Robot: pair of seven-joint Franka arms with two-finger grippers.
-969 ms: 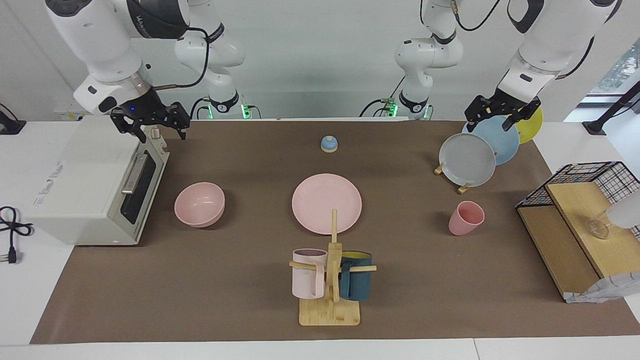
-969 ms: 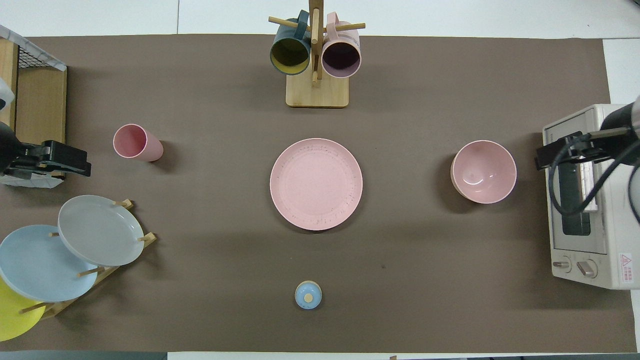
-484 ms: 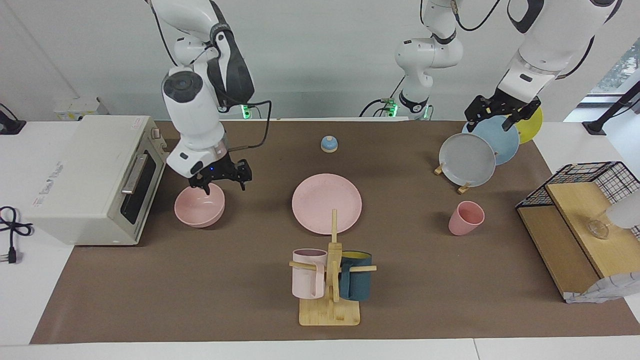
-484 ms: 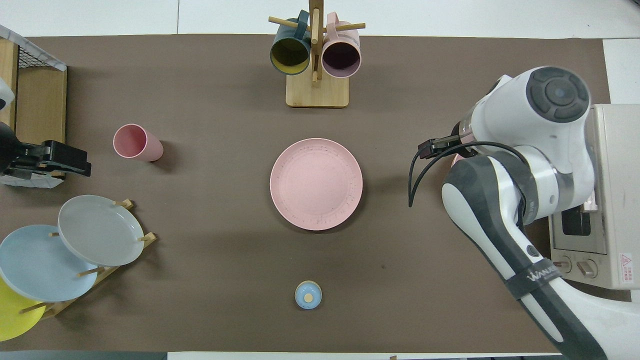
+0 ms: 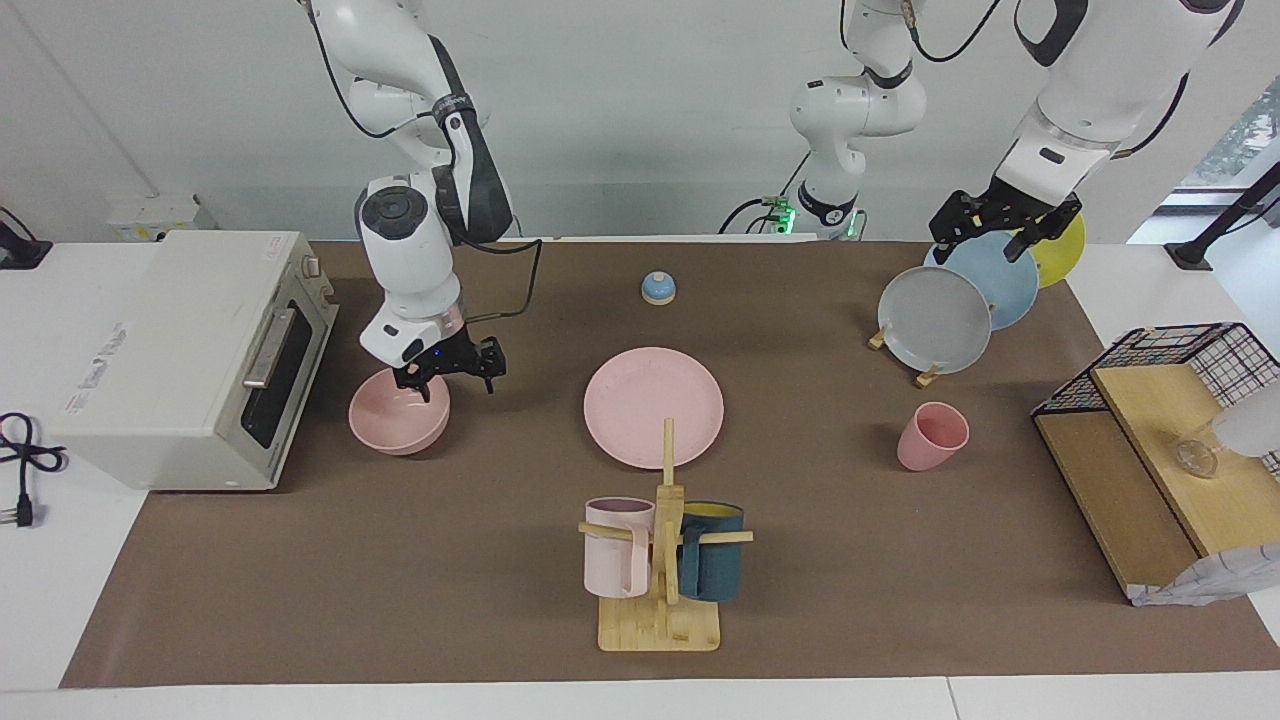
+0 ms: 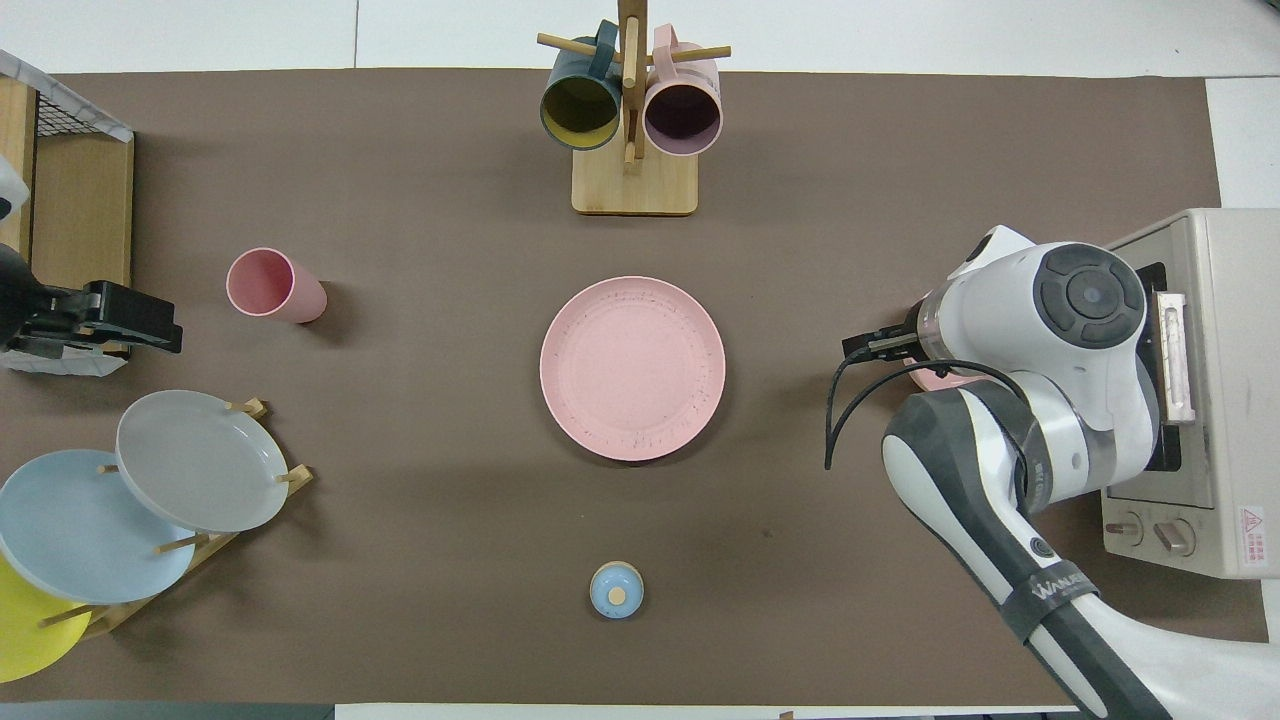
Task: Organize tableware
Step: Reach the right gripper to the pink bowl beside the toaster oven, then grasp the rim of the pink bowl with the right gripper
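Note:
The pink bowl sits upright toward the right arm's end of the table, beside the toaster oven. My right gripper is open and low at the bowl's rim on the side toward the pink plate, one finger over the bowl's inside and one outside. In the overhead view the right arm hides most of the bowl. The plate lies flat at the table's middle. The pink cup stands toward the left arm's end. My left gripper waits open high beside the plate rack.
A toaster oven stands at the right arm's end. A rack holds grey, blue and yellow plates. A mug tree with two mugs stands farther from the robots than the plate. A blue bell and a wire-and-wood shelf are also there.
My right arm swung from over the toaster oven to the pink bowl and came down to its rim. The left arm has not moved.

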